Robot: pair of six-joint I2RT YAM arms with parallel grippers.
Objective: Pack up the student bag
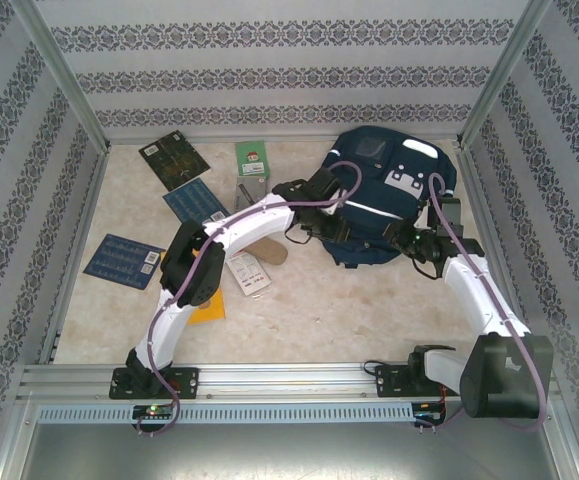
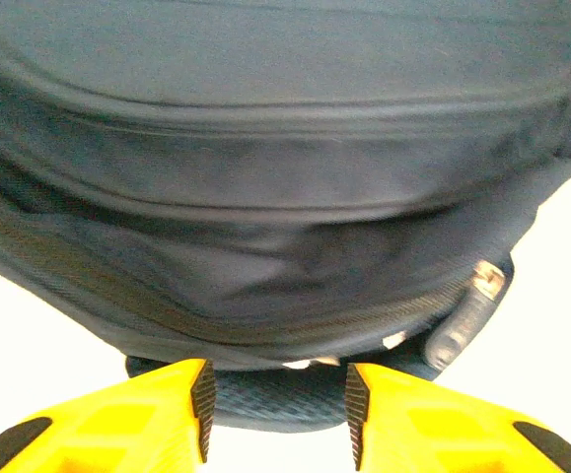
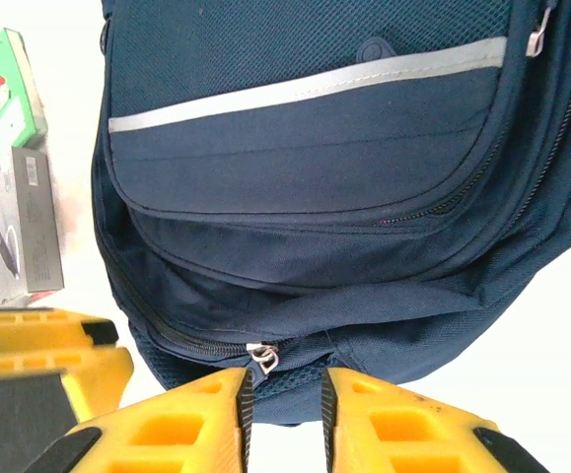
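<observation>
- Closest to you in the right wrist view is the right gripper (image 3: pixel 283 419). Its yellow fingers (image 3: pixel 191 424) are only a narrow gap apart, with nothing pinched between them.
- A zipper pull (image 3: pixel 260 357) sits just past the tips, at 11 o'clock from that gap.
- Your left gripper (image 2: pixel 275 414) stands a bit wider and also holds nothing, with navy fabric right ahead at 12 o'clock.
- The student bag (image 1: pixel 389 190) lies at about 1 o'clock on the table (image 1: pixel 319 320), front pocket up.
- A green box (image 1: pixel 252 158) is at 11 o'clock. A dark booklet (image 1: pixel 174 158) and a blue booklet (image 1: pixel 197 200) are around 10, and a second blue booklet (image 1: pixel 124 260) is at 9, well apart from the student bag.
- A yellow sheet (image 1: pixel 209 308) peeks out under the left elbow, around 8 o'clock.
</observation>
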